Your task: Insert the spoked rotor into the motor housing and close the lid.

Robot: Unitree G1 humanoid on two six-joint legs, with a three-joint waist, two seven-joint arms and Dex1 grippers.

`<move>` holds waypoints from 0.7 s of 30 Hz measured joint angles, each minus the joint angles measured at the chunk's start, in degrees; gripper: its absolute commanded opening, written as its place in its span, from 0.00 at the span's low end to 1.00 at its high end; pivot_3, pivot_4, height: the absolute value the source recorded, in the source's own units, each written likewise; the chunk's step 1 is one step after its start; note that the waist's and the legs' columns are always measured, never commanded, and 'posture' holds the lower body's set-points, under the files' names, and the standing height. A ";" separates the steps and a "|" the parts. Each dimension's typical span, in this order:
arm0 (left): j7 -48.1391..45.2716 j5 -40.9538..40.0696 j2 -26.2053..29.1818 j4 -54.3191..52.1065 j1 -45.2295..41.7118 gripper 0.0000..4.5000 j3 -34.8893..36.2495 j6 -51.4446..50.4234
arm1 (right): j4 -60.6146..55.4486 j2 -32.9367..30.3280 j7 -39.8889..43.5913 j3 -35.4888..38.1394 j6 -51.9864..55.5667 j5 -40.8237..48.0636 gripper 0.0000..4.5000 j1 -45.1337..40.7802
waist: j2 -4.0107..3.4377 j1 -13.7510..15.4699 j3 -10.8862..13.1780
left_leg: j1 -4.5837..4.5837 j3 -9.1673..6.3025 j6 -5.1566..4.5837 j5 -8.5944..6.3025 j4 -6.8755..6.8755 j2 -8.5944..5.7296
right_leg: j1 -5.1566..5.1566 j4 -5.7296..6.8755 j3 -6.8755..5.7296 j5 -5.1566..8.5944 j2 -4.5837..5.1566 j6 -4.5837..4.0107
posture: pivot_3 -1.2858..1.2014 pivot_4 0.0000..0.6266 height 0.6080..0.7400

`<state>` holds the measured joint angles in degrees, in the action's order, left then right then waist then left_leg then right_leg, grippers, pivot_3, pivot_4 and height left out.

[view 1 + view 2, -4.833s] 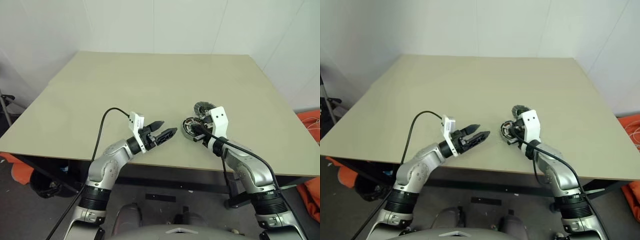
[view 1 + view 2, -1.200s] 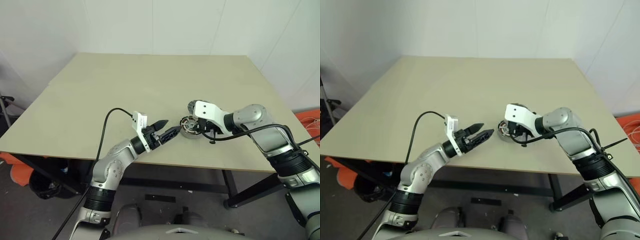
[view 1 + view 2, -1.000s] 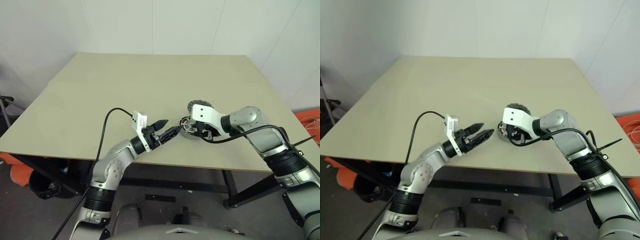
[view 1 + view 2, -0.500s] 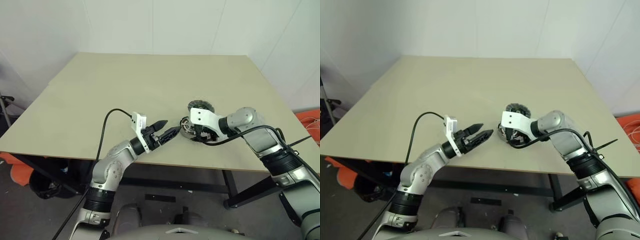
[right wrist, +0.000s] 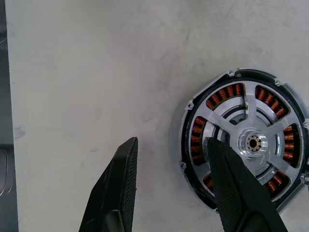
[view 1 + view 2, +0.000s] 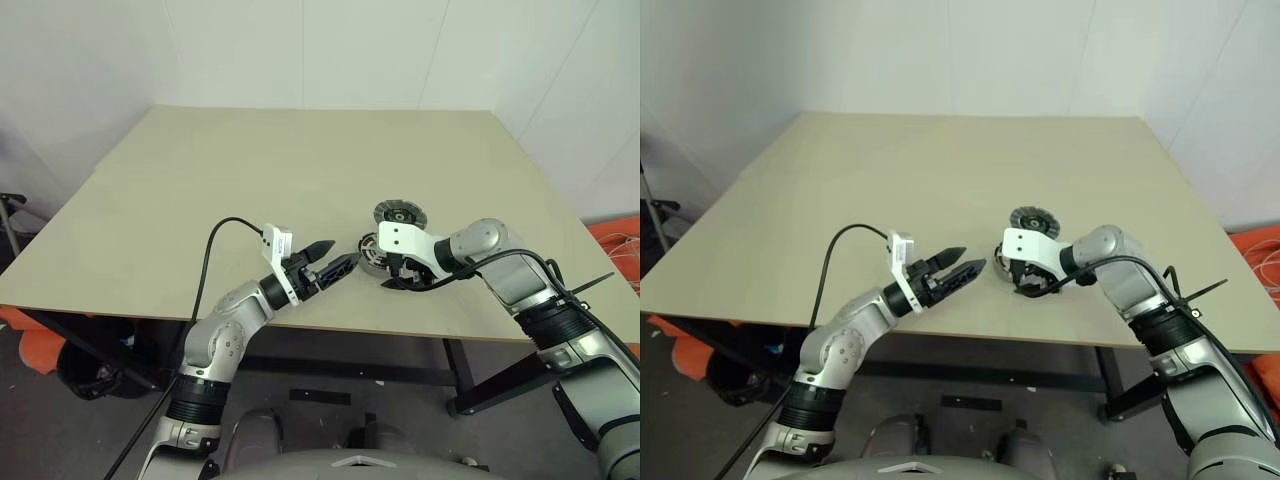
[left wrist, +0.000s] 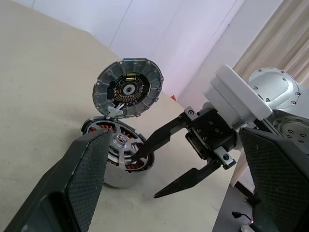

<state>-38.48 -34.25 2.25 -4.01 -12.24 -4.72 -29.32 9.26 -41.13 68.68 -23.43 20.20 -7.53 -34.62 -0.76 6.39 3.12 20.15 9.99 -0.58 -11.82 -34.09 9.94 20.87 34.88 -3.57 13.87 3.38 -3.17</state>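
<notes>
The motor housing stands near the table's front edge, copper windings showing around its ring. The spoked rotor sits inside it, silver face up. The lid, a dark finned disc, is close behind the housing. My right gripper points down and is open, straddling the housing's near wall: one finger is over the rotor's face, the other over bare table. My left gripper hovers open just left of the housing, holding nothing.
The beige table stretches bare behind and to the left. Its front edge runs just below both grippers. A black cable loops off my left wrist.
My right gripper has come down and toward the front edge, uncovering the lid, and its jaws have spread slightly over the housing's rim. My left gripper has stayed put.
</notes>
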 measured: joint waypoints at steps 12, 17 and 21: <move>0.94 -0.44 -0.10 -0.72 -0.25 1.00 0.10 -0.50 | 1.81 1.05 -0.06 -0.08 -0.71 -0.71 0.01 -1.12 | 0.01 -0.90 0.01 | -0.01 0.00 -0.01 0.00 -0.02 -0.01 | -0.03 0.00 0.00 0.00 0.00 0.00 | 0.52 0.00 1.00; 0.67 -0.45 -0.10 -0.54 -0.33 1.00 0.26 -0.37 | 1.97 1.05 -0.08 -0.06 -0.69 -0.70 0.01 -1.13 | 0.02 -0.90 0.01 | -0.02 -0.01 0.00 0.00 -0.03 -0.01 | -0.05 0.00 0.00 0.00 0.00 0.00 | 0.52 0.00 1.00; -0.07 -0.42 -0.12 0.38 -0.34 1.00 0.27 0.22 | 1.92 1.06 -0.09 -0.03 -0.52 -0.66 0.01 -1.13 | 0.02 -0.90 0.01 | -0.03 0.00 0.00 0.00 -0.03 -0.01 | -0.05 0.00 0.00 0.00 0.00 0.00 | 0.52 0.00 1.00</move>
<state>-38.55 -34.67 2.13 -3.63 -12.58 -4.45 -29.10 11.18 -40.07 68.58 -23.46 19.68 -8.19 -35.75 -0.75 5.49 3.13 20.12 9.98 -0.59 -11.82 -34.12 9.94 20.82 34.88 -3.57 13.87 3.38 -3.17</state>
